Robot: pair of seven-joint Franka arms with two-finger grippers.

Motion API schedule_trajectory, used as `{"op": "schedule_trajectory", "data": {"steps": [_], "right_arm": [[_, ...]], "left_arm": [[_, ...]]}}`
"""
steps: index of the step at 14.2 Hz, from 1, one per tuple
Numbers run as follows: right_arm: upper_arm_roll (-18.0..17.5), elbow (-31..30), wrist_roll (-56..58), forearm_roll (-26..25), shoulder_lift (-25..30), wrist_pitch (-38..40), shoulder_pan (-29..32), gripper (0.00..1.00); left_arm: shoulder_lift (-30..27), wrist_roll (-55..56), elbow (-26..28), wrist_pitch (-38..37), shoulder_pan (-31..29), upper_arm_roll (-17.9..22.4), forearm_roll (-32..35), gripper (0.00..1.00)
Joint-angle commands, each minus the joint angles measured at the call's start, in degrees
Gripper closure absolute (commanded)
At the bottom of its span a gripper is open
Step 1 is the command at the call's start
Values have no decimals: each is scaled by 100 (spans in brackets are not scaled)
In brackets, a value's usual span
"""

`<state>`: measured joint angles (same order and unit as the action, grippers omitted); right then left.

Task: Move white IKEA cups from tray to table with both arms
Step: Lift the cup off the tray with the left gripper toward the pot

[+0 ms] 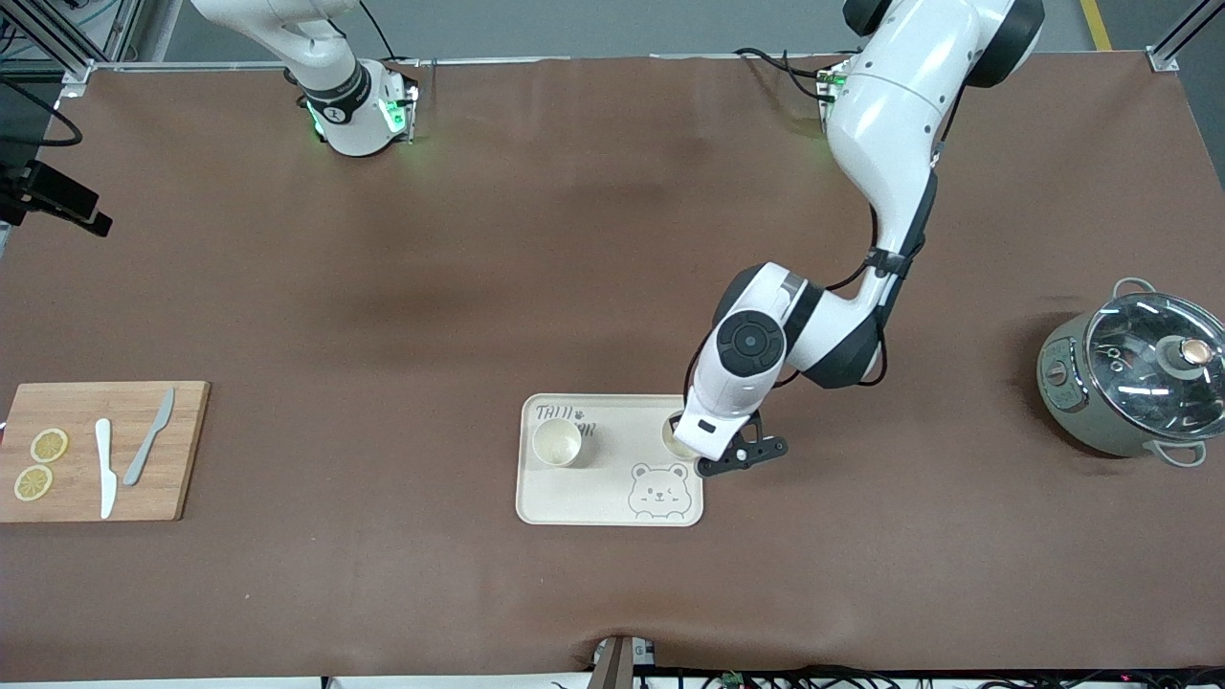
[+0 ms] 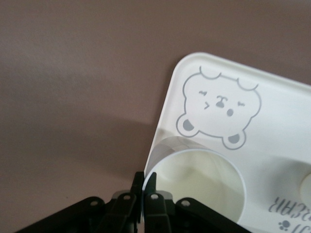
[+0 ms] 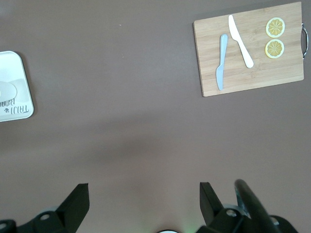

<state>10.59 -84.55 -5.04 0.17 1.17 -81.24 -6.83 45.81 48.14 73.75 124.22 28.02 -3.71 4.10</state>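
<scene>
Left tool: down over the tray at the end toward the left arm, fingers pinched tight on the rim wall of one white cup, one finger inside and one outside.
Gripped cup: on the tray or barely off it, cannot tell which; close by the tray's edge, farther from the front camera than the bear face.
Second cup: upright on the tray beside the lettering, toward the right arm's end, well apart from the gripped one.
Right tool: parked high over bare worktop near its own base, fingers spread wide, nothing held; arm waiting.
Off-task items: cutting board with knives and lemon slices; pot at the left arm's end.
Risk, slip: thin single-wall pinch, likely to let the cup swing or drop during the lift.
Risk, tray: low carry could catch the raised rim and drag the tray.
Risk, set-down: tilted release likely to tip the cup over.
</scene>
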Motion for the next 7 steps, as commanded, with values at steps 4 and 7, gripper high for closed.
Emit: {"op": "schedule_trajectory", "data": {"steps": [4,7], "right_arm": [[13,62,-67,-123,-56,-14,33,0],[13,62,-58,-175,-327,-137,7,0]], "left_arm": [[-862,-296,122,-652,-498,2,487,100],[-1100,-419,139,-1031,-728,-33,434,100]]}}
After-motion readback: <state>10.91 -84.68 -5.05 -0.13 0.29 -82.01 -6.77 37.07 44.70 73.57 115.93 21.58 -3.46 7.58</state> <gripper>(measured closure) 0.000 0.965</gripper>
